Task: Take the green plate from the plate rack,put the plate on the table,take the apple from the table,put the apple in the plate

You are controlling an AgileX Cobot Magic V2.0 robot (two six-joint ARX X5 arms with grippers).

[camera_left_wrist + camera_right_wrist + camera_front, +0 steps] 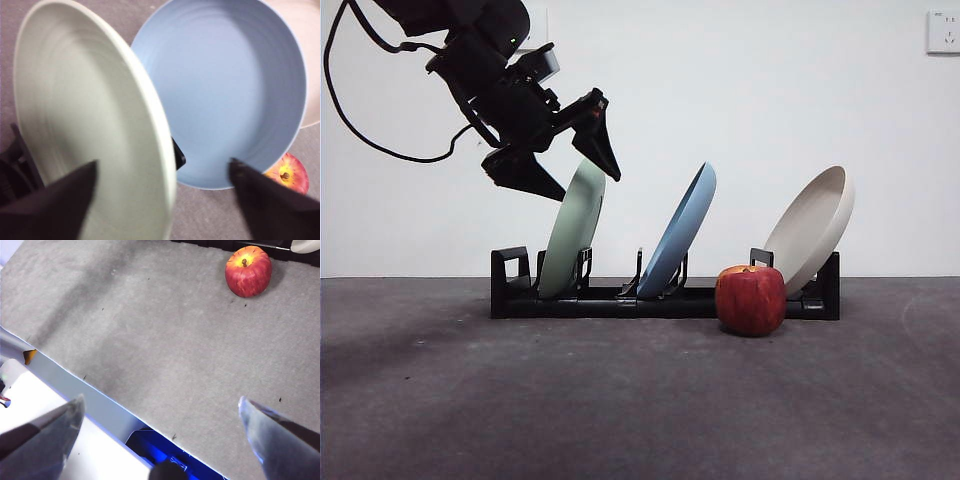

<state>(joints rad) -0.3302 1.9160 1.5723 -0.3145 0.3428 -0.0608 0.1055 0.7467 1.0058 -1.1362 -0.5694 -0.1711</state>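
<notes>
Apple [750, 299] on table [620, 400] | green plate [572, 230] in plate rack [660, 298] — left fingers [578, 160] astride.

Dark grey table [620, 400], two things resting on it.
The black plate rack [620, 300] stands at the back; the apple [750, 299] sits just before its right end.

The top rim of the green plate [574, 228] is hidden behind the left gripper [582, 172] at 12 o'clock on the plate. The apple [751, 299] covers part of the plate rack [510, 290] at 5 o'clock, and the beige plate [305, 75] is cut off by the left wrist picture's edge at 3 o'clock.
</notes>
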